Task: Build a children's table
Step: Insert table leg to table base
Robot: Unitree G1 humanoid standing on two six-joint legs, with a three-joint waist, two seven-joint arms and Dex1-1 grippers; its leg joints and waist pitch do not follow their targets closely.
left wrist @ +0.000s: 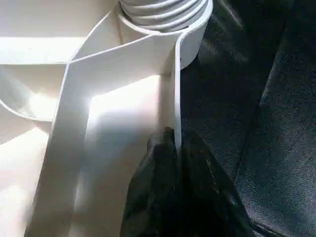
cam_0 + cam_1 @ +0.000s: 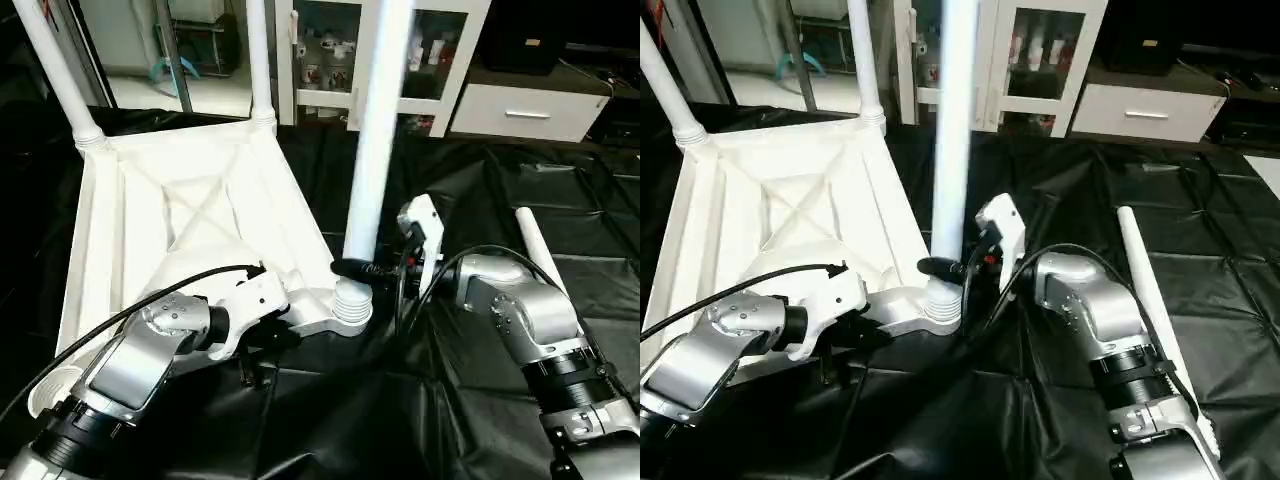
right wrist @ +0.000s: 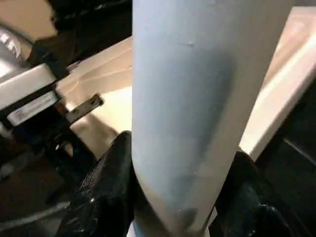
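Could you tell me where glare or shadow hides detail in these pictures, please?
Left wrist view: bright glare lies between the table top's ribs, while the black sheet stays dark. Right wrist view: the clamped leg looms close and soft, with deep shadow beside it. Left eye view: the ribbed underside is partly washed out by glare.

Right wrist view: white tube leg (image 3: 187, 98) stands between the two black fingers (image 3: 106, 187) of the right gripper (image 3: 180, 197), one finger pressed against each side of the tube, so the leg is clasped. Behind the leg, the white table top (image 3: 276, 98) shows its rim and ribbed underside. Beside the leg, against the top, sits the left gripper (image 3: 29, 98), silver and white housing with a label.
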